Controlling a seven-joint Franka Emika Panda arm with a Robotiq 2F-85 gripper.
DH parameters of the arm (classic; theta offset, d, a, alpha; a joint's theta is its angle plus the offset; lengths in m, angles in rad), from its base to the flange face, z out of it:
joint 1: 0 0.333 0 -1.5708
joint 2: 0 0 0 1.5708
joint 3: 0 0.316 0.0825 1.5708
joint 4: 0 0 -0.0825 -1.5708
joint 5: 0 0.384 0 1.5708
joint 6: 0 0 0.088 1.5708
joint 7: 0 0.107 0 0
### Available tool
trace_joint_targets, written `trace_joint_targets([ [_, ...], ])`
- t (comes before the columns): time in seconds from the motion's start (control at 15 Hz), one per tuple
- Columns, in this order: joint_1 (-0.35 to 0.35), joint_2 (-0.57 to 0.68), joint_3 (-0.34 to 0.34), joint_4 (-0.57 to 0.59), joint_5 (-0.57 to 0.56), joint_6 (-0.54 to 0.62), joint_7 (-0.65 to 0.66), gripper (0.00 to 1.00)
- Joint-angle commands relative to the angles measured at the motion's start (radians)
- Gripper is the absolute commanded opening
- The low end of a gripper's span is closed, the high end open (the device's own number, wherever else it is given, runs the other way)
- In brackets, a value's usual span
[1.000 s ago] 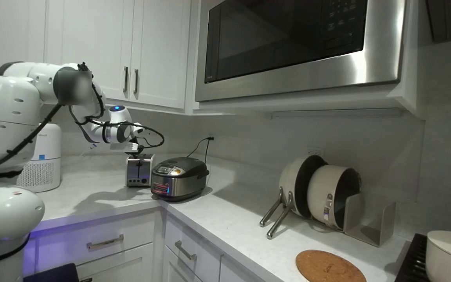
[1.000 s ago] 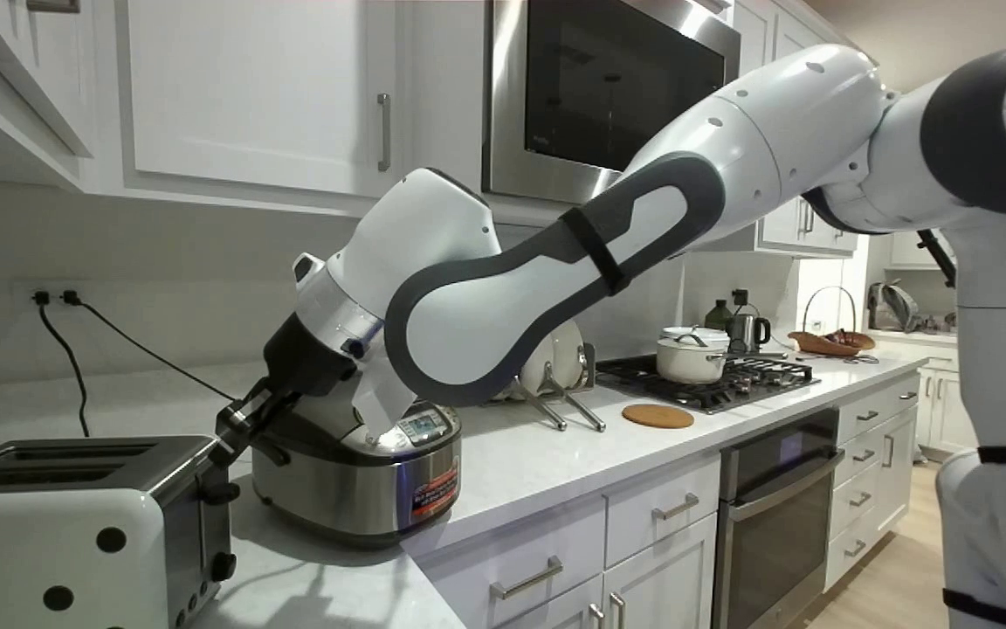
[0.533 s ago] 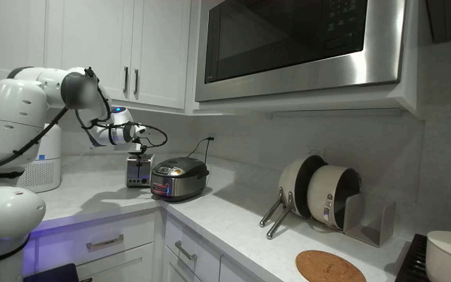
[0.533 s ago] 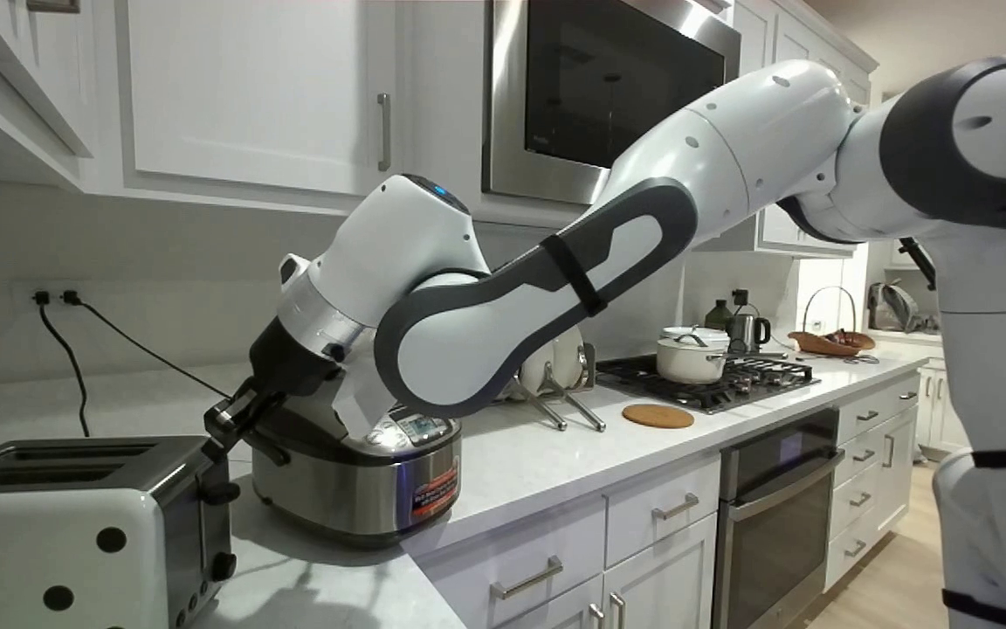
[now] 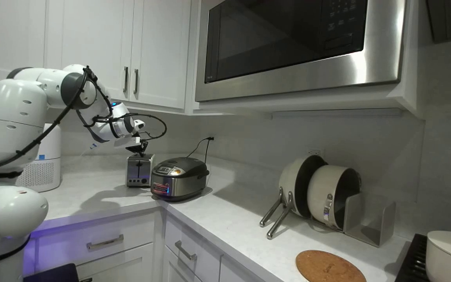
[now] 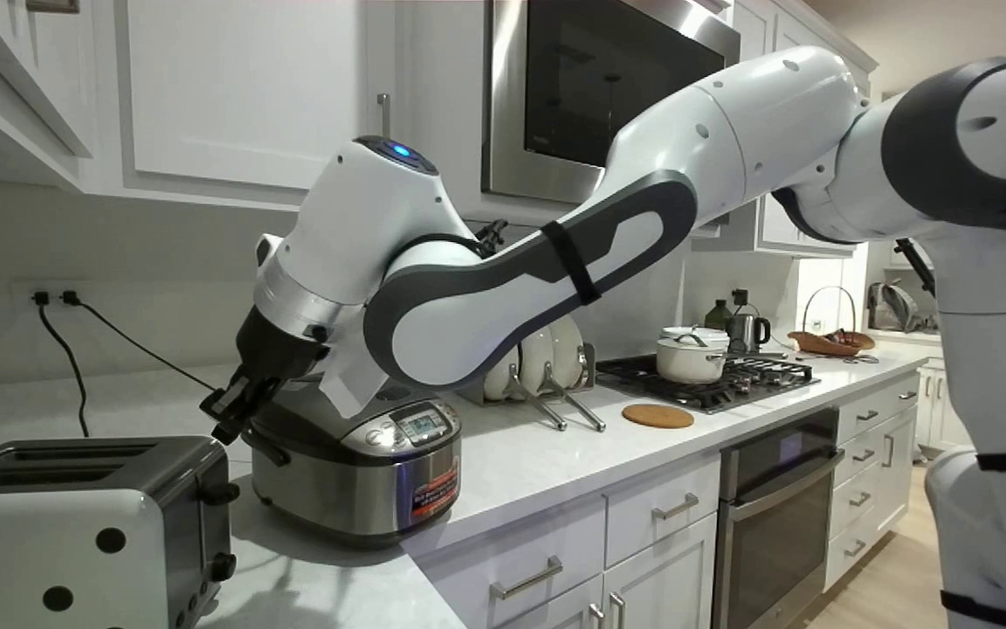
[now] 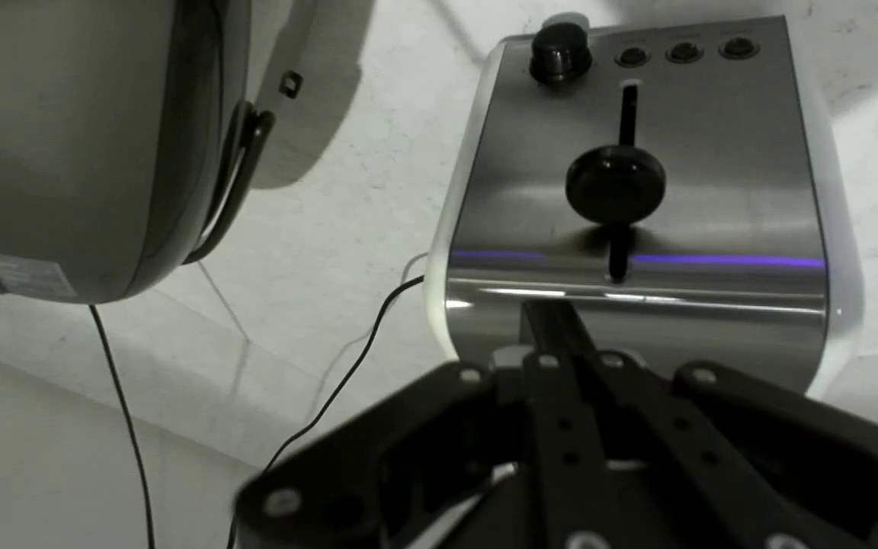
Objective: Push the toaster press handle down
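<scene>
White arm (image 6: 634, 236), one, arched over the counter (image 5: 225, 207); forearm sloped downward, wrist tipped so that the jaws pointed obliquely down at the toaster (image 6: 58, 524). Jaws pressed together, tips close at the toaster's upper front edge; whether they touched it could not be told. Toaster stood upright on the counter near its corner, just beside a cooker (image 5: 178, 180) in both exterior views. Counts, wrist view: one press handle (image 7: 616, 185) on the toaster's face, its slit (image 7: 629, 114) showing past it at either end; one knob (image 7: 561, 52); three round buttons (image 7: 685, 52). In an exterior view, two bread slots (image 6: 75, 452) on top. In both exterior views: one cooker, one microwave (image 5: 272, 43), two plugged-in cords (image 6: 77, 367), one cork mat (image 5: 329, 266), two long pan handles (image 5: 279, 220).
</scene>
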Motion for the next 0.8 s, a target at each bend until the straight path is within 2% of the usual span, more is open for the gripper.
trace_joint_targets([
  [0.0, 0.015, 0.012, 0.025, 0.078, -0.021, -0.173, 0.011, 0.0],
  [0.33, 0.01, 0.031, 0.061, 0.16, 0.01, -0.38, -0.016, 0.0],
  [0.73, -0.002, 0.086, 0.08, 0.251, 0.114, -0.477, -0.105, 0.0],
])
